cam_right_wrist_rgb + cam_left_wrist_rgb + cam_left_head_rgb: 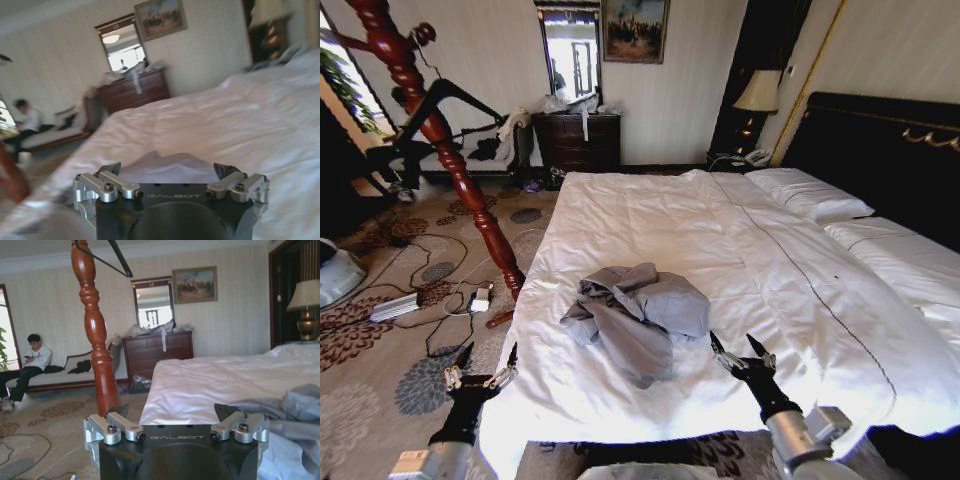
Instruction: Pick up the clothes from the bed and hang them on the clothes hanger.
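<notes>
Two grippers are being held wide open and empty at the side of the bed [650, 215], the left gripper [480, 368] off its near corner and the right gripper [740, 352] just beside the crumpled clothes [638, 315]. Duvet risks being pinched along with the thin fabric, while the clothes hanger [450, 110] is hanging well apart on the wooden stand [445, 145]

You see a dark wooden dresser [579, 140] under a mirror [571, 55] at the far striped wall [490, 45]; patterned carpet [380, 350] lies left.
</notes>
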